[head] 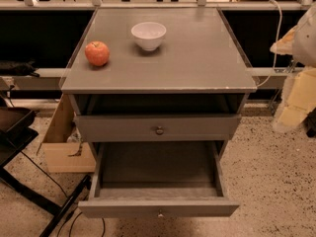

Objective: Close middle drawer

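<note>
The middle drawer (158,207) stands pulled far out, low in the view, under the top drawer (159,127). The gripper (297,97) hangs at the right edge, well apart from it, open. A push off the centre may jam the drawer askew; a hard one may make the apple (97,53) roll.

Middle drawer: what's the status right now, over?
Gripper at the right edge of view. Middle drawer pulled far out, not yet closed. Apple and white bowl up on the cabinet top, off its path.
</note>
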